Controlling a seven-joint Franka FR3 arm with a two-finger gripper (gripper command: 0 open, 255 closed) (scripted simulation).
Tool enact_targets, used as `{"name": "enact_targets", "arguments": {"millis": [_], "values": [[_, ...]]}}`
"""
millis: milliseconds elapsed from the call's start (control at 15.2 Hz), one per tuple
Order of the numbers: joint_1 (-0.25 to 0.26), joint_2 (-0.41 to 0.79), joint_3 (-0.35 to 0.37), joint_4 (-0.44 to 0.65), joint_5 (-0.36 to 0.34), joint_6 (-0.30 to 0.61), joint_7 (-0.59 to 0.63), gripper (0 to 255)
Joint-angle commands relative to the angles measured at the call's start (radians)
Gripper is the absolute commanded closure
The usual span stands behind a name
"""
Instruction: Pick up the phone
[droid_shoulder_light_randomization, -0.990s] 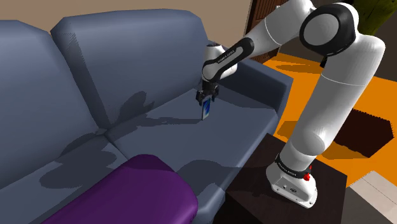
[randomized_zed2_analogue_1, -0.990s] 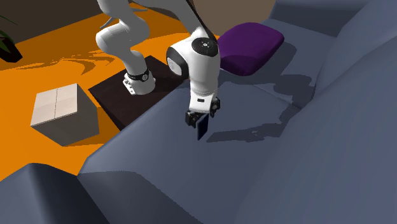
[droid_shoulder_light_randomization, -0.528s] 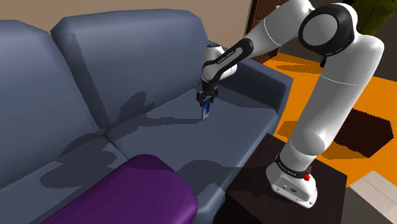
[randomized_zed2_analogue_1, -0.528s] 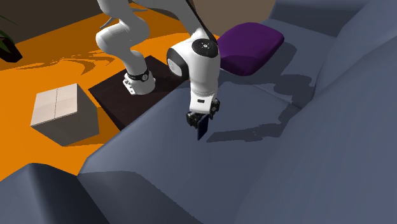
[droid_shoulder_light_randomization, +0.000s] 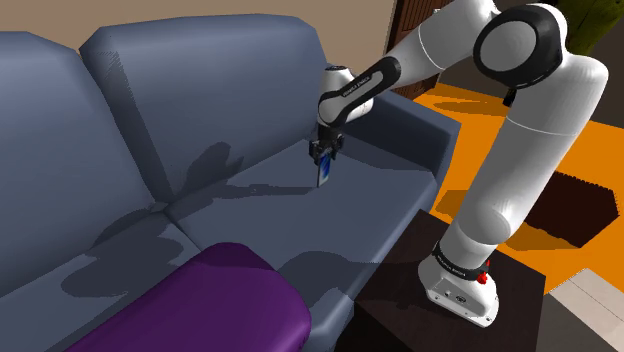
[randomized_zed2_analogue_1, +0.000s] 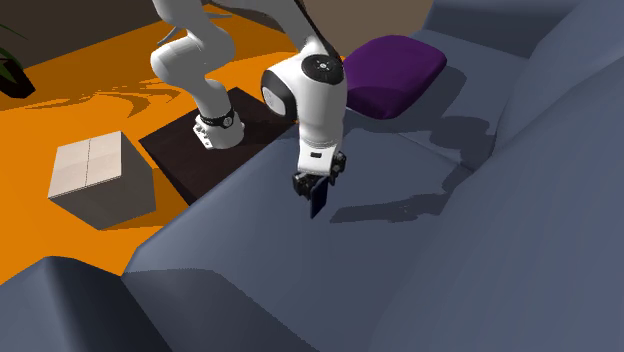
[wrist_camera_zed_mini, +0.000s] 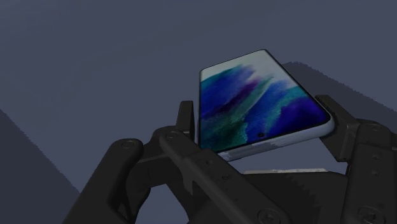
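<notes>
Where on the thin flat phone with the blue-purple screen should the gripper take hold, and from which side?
Across its narrow width near one end, from above. The phone is flat, so its two long edges suit the fingers of the black gripper, which clasps it so now, hanging over the grey sofa seat.

Scanning for lettering and there's nothing legible: the phone (wrist_camera_zed_mini: 261, 105) screen carries just a blue, purple and teal swirl, no characters on it; a faint pale marking sits on the dark forearm band of the arm (droid_shoulder_light_randomization: 355, 92), upper middle of the shoulder view, too small to read
</notes>
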Motion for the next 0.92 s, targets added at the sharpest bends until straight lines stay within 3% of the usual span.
{"name": "enact_targets", "arguments": {"millis": [0,858], "values": [[0.0,-0.015,0.0,0.008,0.0,-0.024,0.0,255],[0.0,-0.1,0.0,0.071,-0.002,-0.171,0.001,255]]}}
